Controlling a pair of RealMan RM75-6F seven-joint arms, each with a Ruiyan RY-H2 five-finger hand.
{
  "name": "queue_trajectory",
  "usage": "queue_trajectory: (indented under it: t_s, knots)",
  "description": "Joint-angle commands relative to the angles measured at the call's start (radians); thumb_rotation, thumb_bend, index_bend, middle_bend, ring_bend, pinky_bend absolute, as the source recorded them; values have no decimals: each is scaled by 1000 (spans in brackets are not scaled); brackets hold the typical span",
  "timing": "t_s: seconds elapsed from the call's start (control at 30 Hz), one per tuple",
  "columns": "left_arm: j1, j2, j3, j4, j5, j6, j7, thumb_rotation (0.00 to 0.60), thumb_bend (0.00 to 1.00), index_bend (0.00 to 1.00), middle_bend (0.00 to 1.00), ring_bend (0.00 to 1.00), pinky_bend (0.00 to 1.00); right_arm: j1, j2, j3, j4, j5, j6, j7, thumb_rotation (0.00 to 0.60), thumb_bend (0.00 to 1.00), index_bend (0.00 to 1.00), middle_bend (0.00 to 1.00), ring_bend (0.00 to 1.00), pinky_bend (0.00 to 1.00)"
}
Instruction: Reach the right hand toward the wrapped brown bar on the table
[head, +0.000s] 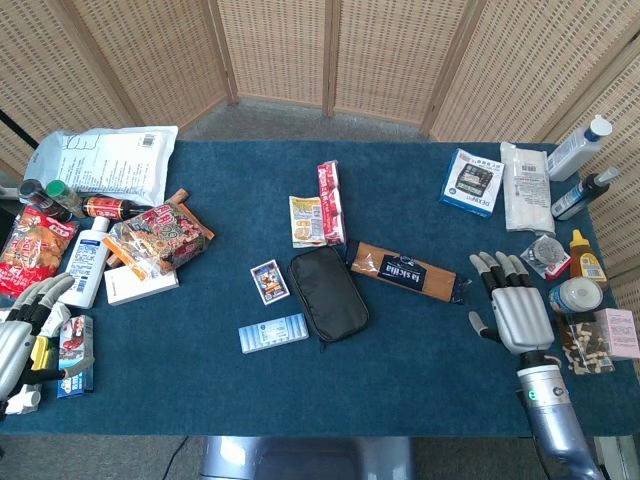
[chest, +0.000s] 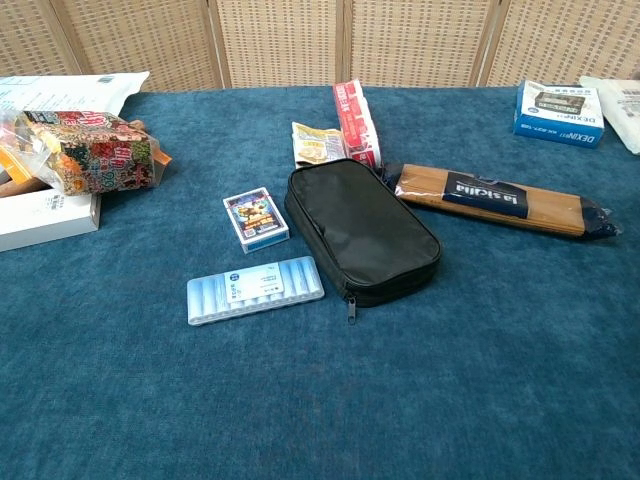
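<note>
The wrapped brown bar (head: 404, 271) with a dark label lies flat on the blue table, right of the black pouch (head: 327, 292); the chest view shows the bar (chest: 494, 197) at the right. My right hand (head: 517, 312) hovers open, palm down with fingers spread, to the right of the bar's end and apart from it. It holds nothing and does not show in the chest view. My left hand (head: 22, 330) hovers open at the table's left edge, beside small packets.
A card box (head: 269, 279) and a pale blue strip pack (head: 273, 332) lie left of the pouch. Snack packets (head: 320, 213) sit behind it. Bottles, jars and boxes (head: 570, 262) crowd the right edge; a blue box (head: 471, 183) sits at the back right.
</note>
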Motion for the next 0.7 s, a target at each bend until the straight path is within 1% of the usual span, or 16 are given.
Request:
queue_trajectory:
  t_s: [0.03, 0.2, 0.47, 0.7]
  knots:
    - [-6, 2, -1, 3, 2, -7, -2, 600, 43, 0, 0, 0, 0, 28, -43, 0, 17, 34, -56, -35, 599, 286, 0, 0, 0, 0]
    - [-10, 6, 1, 7, 5, -13, -1, 600, 44, 0, 0, 0, 0, 96, -116, 30, 76, 80, -148, -62, 599, 284, 0, 0, 0, 0]
    - [-1, 14, 4, 5, -1, -1, -3, 600, 43, 0, 0, 0, 0, 204, -238, 92, 239, 122, -254, -37, 599, 282, 0, 0, 0, 0]
    - [11, 19, 8, 3, -5, 10, 0, 600, 45, 0, 0, 0, 0, 272, -311, 115, 353, 153, -324, -24, 598, 284, 0, 0, 0, 0]
